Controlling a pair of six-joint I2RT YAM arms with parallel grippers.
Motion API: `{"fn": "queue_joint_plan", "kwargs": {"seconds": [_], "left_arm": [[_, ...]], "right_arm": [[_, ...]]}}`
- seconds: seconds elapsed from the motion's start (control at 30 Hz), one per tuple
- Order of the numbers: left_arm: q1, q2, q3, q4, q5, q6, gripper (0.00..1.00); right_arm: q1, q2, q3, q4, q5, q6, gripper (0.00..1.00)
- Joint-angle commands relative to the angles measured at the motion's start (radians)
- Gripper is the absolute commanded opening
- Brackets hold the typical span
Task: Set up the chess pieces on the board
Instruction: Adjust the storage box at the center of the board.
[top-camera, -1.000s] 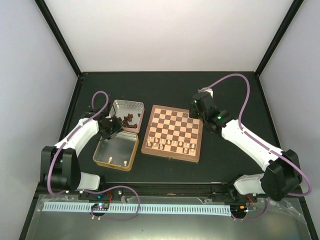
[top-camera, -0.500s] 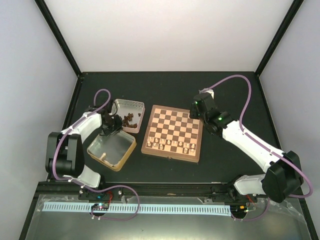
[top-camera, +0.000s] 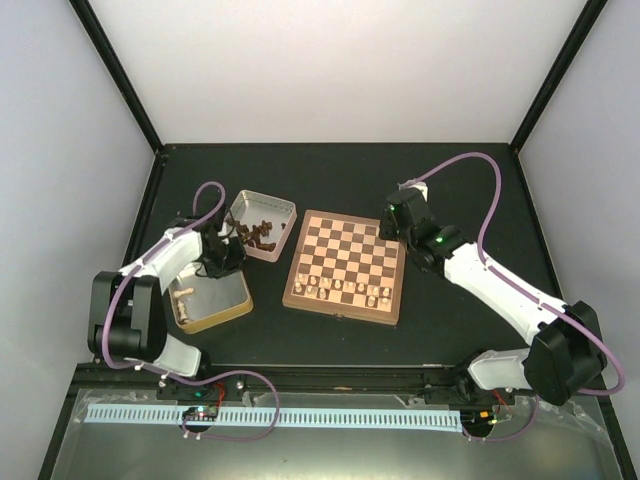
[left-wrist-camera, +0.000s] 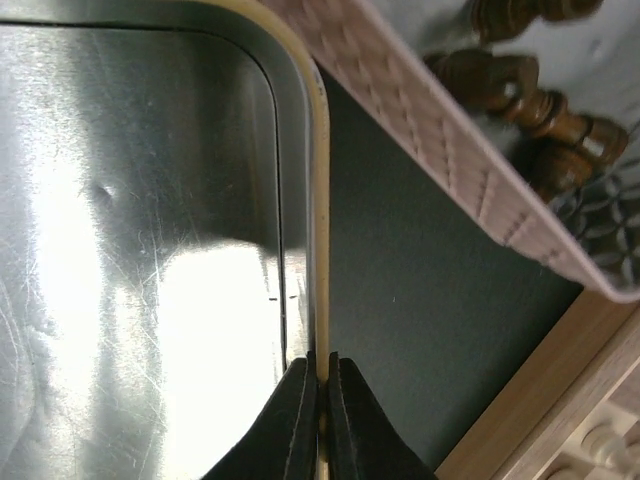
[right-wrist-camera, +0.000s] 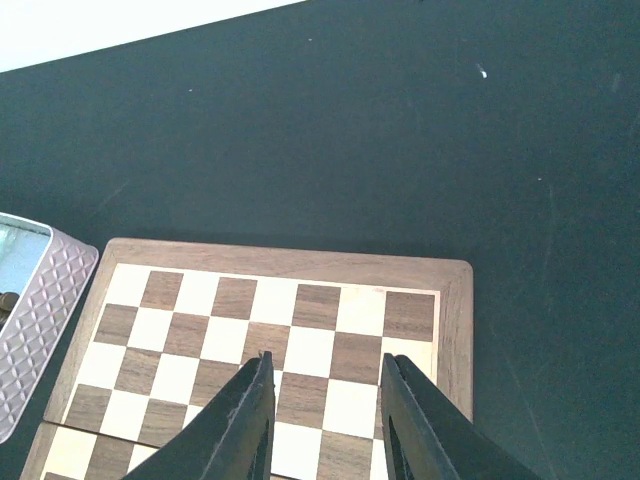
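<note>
Gold-rimmed tin (left-wrist-camera: 322, 150) is pinched at its wall by the left hand (left-wrist-camera: 322, 365), while the right hand (right-wrist-camera: 327, 365) hangs parted and empty over the board (right-wrist-camera: 190, 335).

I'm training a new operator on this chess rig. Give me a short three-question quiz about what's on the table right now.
1. True or false: the left end effector is shut on the near tin, at its rim.
2. The dark pieces lie in: A) the near tin, B) the far tin?
3. Fill in: the right end effector hovers open above the ____.
Key: 1 true; 2 B; 3 board.
</note>
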Motion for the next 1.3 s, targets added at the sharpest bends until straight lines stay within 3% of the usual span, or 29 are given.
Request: {"fn": "queue_joint_plan", "kwargs": {"seconds": [0.0, 0.3, 0.67, 1.13, 1.27], "left_arm": [[-0.037, -0.036, -0.055, -0.1, 0.03, 0.059, 0.04], [-0.145, -0.093, -0.079, -0.099, 0.068, 0.121, 0.02], [-0.264, -0.03, 0.007, -0.08, 0.05, 0.248, 0.02], [-0.286, 0.088, 0.123, -0.072, 0.002, 0.414, 0.02], [-0.285, 0.078, 0.117, -0.074, -0.016, 0.391, 0.19]], "right_arm": [[-0.005, -0.026, -0.015, 0.032, -0.001, 0.018, 0.32], [-0.005, -0.037, -0.042, 0.058, -0.001, 0.036, 0.32], [-0.006, -0.03, -0.059, 0.079, 0.008, 0.028, 0.32], [-0.009, -0.031, -0.052, 0.081, 0.02, 0.025, 0.32], [-0.008, -0.035, -0.049, 0.073, 0.021, 0.03, 0.32]]}}
